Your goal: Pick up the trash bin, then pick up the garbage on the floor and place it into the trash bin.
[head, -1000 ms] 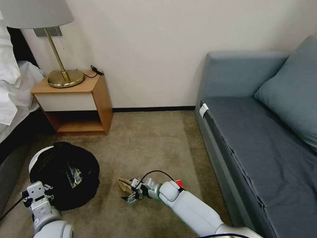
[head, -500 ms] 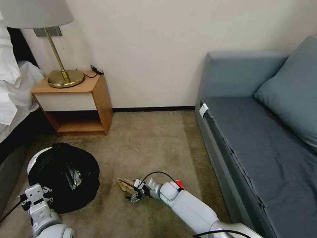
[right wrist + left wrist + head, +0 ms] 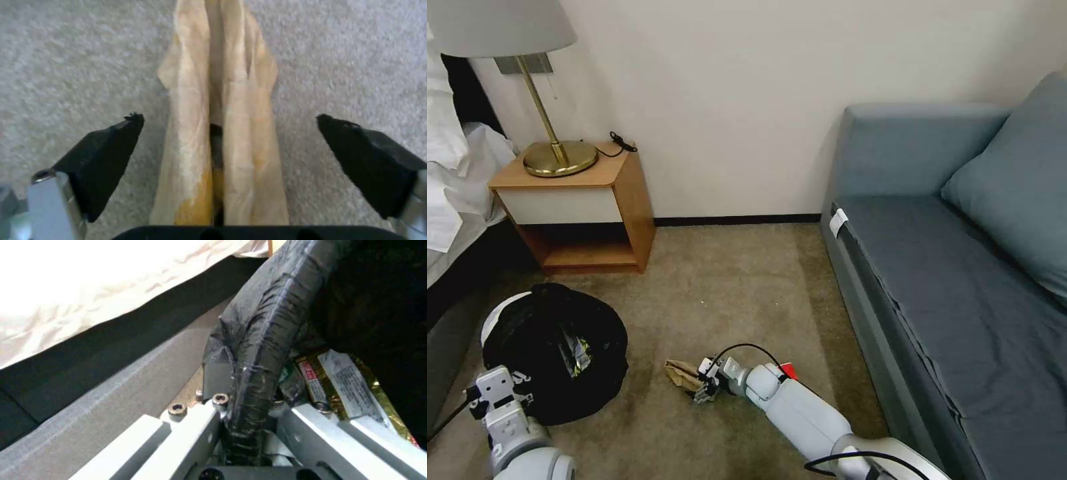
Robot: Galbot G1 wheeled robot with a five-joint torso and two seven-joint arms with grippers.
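Note:
The trash bin [image 3: 494, 319], white with a black bag folded over its rim, sits low at the left. My left gripper [image 3: 499, 395] is shut on its near rim. In the left wrist view the bag-covered rim [image 3: 262, 350] runs between the fingers [image 3: 195, 426]. A black-and-yellow wrapper [image 3: 351, 380] lies inside the bin. On the carpet lies the crumpled brown paper bag [image 3: 680, 373]. My right gripper [image 3: 704, 388] is down at it and open. The right wrist view shows the paper bag [image 3: 240, 86] between the two black pads [image 3: 102, 156], apart from both. A red scrap [image 3: 788, 370] peeks out beside my right forearm.
A wooden nightstand [image 3: 580, 207] with a brass lamp [image 3: 557, 157] stands against the wall at the back left. White bedding [image 3: 454, 200] is at the far left. A blue sofa [image 3: 960, 280] lines the right side. Open carpet [image 3: 727, 287] lies between them.
My right gripper has slid forward and lower until its open fingers straddle the paper bag. The left gripper and bin have barely moved.

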